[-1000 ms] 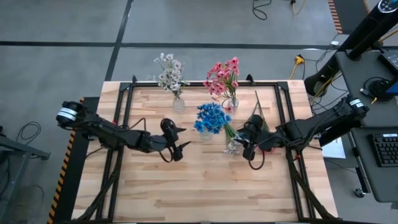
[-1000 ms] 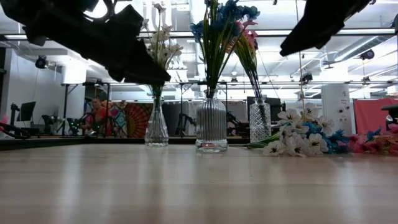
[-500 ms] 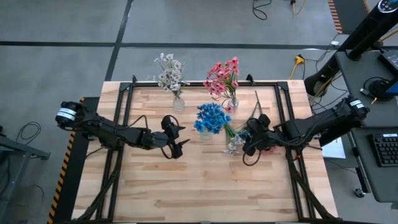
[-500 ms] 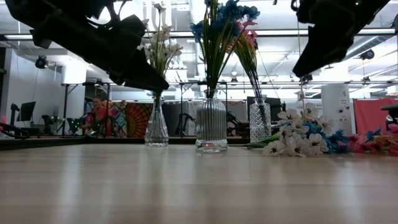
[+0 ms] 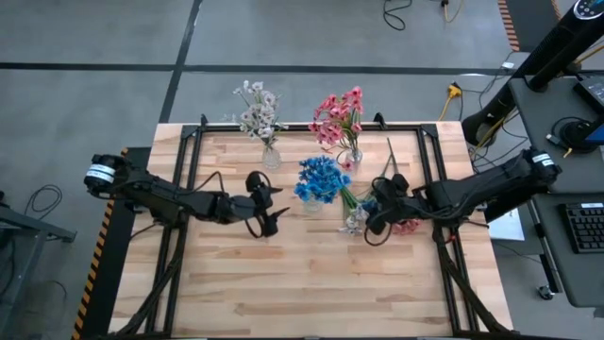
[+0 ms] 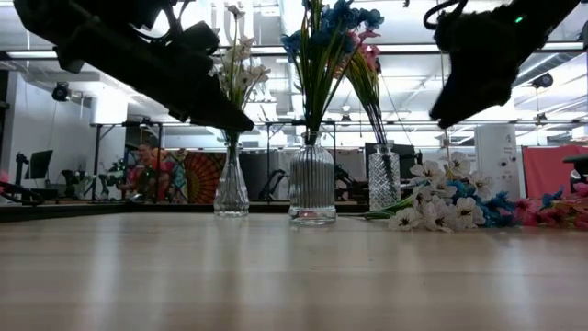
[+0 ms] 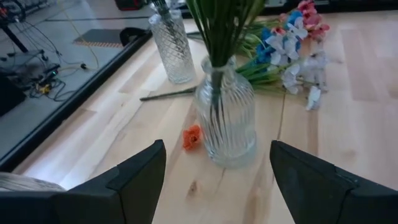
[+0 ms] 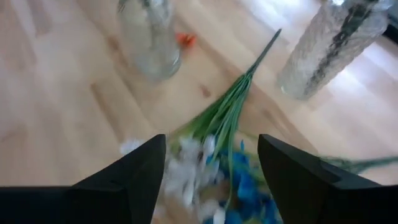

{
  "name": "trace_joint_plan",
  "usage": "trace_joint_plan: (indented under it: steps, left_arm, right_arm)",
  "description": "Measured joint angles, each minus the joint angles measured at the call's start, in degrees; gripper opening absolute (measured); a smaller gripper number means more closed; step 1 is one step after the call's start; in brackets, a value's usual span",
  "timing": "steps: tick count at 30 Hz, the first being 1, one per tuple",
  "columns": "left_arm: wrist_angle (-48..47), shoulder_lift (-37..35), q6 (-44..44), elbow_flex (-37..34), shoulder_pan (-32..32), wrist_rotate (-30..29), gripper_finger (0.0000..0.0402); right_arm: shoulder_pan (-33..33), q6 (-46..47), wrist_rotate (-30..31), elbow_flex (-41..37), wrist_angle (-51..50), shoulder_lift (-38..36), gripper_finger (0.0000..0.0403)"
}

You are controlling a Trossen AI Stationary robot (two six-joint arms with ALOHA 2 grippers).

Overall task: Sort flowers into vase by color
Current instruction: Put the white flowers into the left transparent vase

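Note:
Three glass vases stand near the table's far edge. One holds white flowers (image 5: 257,111), one pink flowers (image 5: 338,115), and the ribbed middle vase (image 7: 227,121) holds blue flowers (image 5: 321,178). A pile of loose flowers (image 5: 363,215), white, blue and pink, lies flat on the table to the right of the ribbed vase. My right gripper (image 5: 369,215) hovers open over this pile (image 8: 211,149), touching nothing. My left gripper (image 5: 272,210) is open, in the air left of the ribbed vase and facing it (image 7: 217,146).
A small orange blossom (image 7: 192,136) lies on the wood by the ribbed vase's foot. A green stem (image 5: 391,156) from the loose pile lies right of the pink vase. The near half of the table (image 5: 302,283) is bare wood. Black frame rails run along the table's sides.
My right gripper has tipped its fingers downward and come lower over the loose pile, shifting a little toward the table's right. My left gripper has stayed open and nearly still beside the ribbed vase. The flowers and vases have not moved.

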Motion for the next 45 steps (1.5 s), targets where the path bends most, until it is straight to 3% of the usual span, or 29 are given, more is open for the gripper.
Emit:
trace_joint_plan:
  steps: [17, 26, 35, 45]
  left_arm:
    - [1.8, 0.0, 3.4, 0.0, 0.6, -3.6, 0.0269]
    - [1.8, 0.0, 3.4, 0.0, 0.6, -3.6, 0.0269]
    - [1.8, 0.0, 3.4, 0.0, 0.6, -3.6, 0.0269]
    - [1.8, 0.0, 2.5, 0.0, 0.6, -4.4, 0.0269]
  right_arm:
    - [-10.5, -14.6, 1.2, -13.3, 37.4, 14.1, 0.0248]
    - [-13.2, -15.7, -1.2, -13.7, 48.2, 23.6, 0.0242]
    - [-14.1, -14.2, -1.6, -11.2, 48.4, 32.5, 0.0224]
    - [-14.2, -9.2, -3.6, -10.7, 45.4, 31.1, 0.0143]
